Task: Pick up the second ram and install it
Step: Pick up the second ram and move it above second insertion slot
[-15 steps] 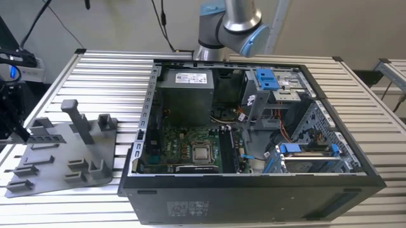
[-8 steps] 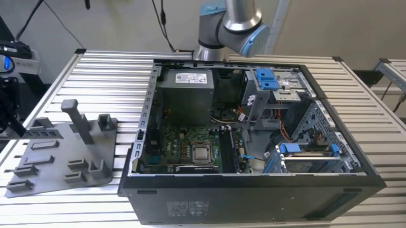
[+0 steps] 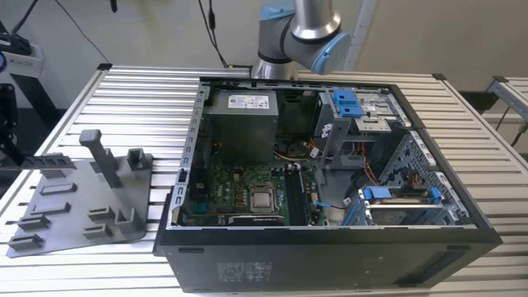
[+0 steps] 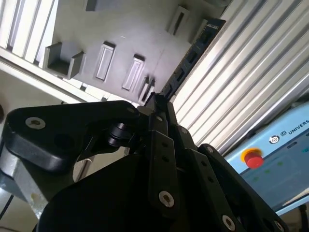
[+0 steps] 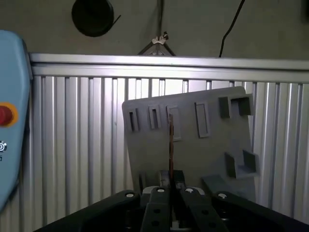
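Slatted metal table (image 3: 123, 93) under grey tray (image 5: 193, 154); gripper (image 5: 170, 186) fingers pinched onto the second ram (image 5: 170, 145), seen edge-on. Judged: upright, square hold best for clean lift.

Soft, even light fills the exterior view — the ribbed table (image 3: 123, 99) gleams pale, while the computer case (image 3: 330, 260) stays dim inside. In the second wrist view the gripper (image 4: 157, 104) and the second ram (image 4: 192, 55) it clamps are near-silhouettes — glare streaks the table's ribs.
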You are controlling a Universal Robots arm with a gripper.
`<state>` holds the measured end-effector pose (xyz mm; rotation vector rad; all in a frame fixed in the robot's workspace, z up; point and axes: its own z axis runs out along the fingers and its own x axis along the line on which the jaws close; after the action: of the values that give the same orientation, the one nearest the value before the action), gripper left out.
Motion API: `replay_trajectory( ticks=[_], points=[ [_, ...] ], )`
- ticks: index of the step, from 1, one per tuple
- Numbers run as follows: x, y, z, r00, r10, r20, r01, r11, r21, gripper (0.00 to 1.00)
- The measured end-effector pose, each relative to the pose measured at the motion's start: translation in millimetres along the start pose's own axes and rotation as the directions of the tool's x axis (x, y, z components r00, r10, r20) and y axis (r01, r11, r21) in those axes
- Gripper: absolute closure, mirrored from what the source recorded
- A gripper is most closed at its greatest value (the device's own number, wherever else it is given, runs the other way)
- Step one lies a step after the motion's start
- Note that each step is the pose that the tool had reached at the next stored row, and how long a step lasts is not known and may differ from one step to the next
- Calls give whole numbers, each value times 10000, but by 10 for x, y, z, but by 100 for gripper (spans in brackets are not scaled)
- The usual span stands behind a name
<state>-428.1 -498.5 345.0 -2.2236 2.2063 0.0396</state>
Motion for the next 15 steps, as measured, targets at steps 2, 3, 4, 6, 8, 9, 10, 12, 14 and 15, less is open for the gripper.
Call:
replay_trajectory(
  ticks=[2, 3, 4, 6, 8, 9, 10, 12, 14, 15],
  points=[
    [-10, 1, -93, 10000, 0, 0, 0, 10000, 0, 86],
    [-14, 2, -133, 10000, 0, 0, 0, 10000, 0, 86],
    [-18, 2, -167, 10000, 0, 0, 0, 10000, -1, 86],
    [-26, 2, -202, 10000, 0, 0, 0, 10000, 0, 86],
    [-32, 3, -255, 10000, 0, 0, 0, 10000, -1, 86],
    [-36, 3, -286, 10000, 0, 0, 0, 10000, -1, 86],
    [-40, 4, -320, 10000, 1, 0, -1, 10000, 0, 86],
    [-48, 4, -382, 10000, 0, 0, 0, 10000, 0, 86],
    [-50, 4, -419, 10000, 0, 0, 0, 10000, -1, 86],
    [-50, 5, -419, 10000, -1, 1, 1, 10000, 1, 86]
  ],
)
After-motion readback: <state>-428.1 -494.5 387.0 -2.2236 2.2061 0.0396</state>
